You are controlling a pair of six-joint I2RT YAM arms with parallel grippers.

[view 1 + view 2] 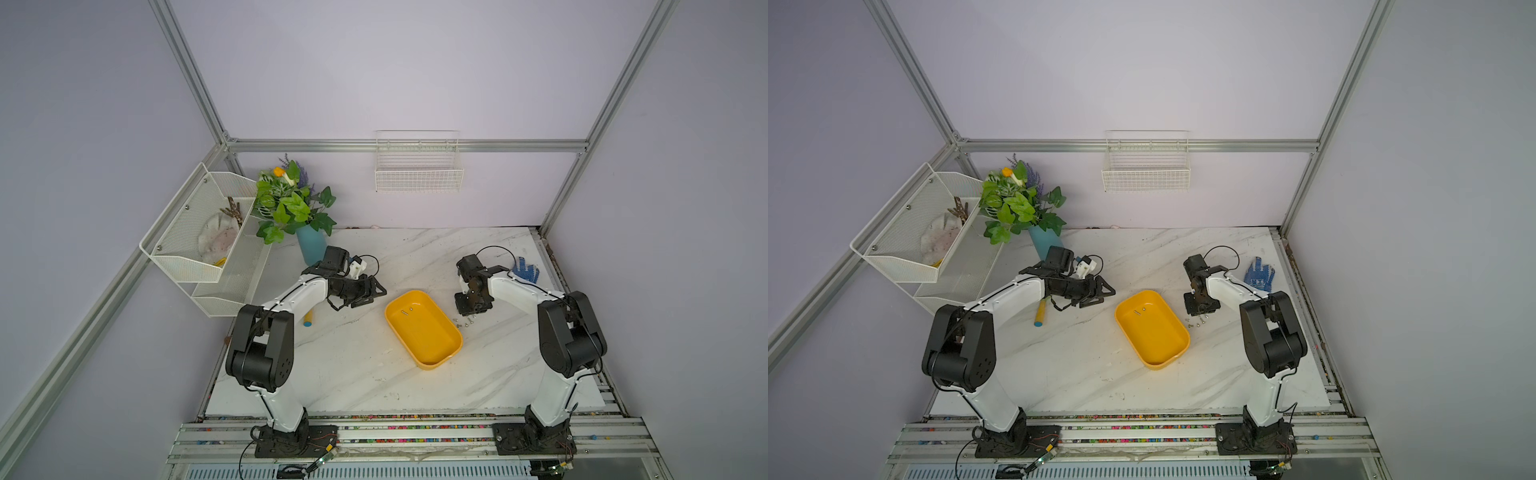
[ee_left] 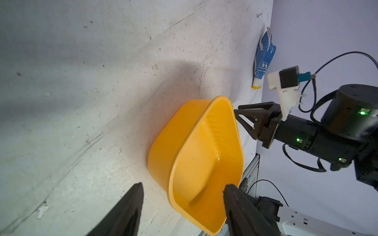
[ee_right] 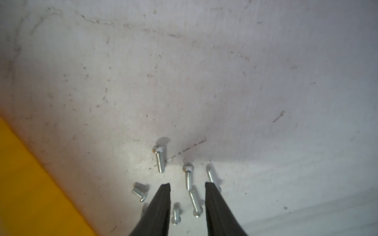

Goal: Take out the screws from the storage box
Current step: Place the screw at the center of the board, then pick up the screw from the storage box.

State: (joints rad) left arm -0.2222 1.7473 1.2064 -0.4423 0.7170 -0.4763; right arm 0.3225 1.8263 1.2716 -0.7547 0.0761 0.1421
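The yellow storage box [image 1: 432, 365] [image 1: 1158, 365] sits mid-table, and two screws [image 1: 406, 311] [image 1: 1138, 312] lie on its floor near the far end. Several more screws [image 1: 463, 322] [image 3: 159, 161] lie loose on the marble just right of the box [image 3: 24, 183]. My right gripper [image 1: 471, 312] [image 3: 188, 184] points down over that cluster, its jaws apart. Three screws lie on the table under the gap and none is gripped. To the left of the box [image 2: 163, 155] hovers my left gripper [image 1: 380, 293] [image 2: 185, 186], open and empty.
A blue dotted glove [image 1: 524, 270] [image 2: 263, 59] lies at the back right, behind the right arm. A blue vase with a plant [image 1: 311, 245], a yellow-and-blue marker [image 1: 308, 320] and a white mesh rack [image 1: 199, 241] are on the left. A wire basket [image 1: 419, 166] hangs on the back wall.
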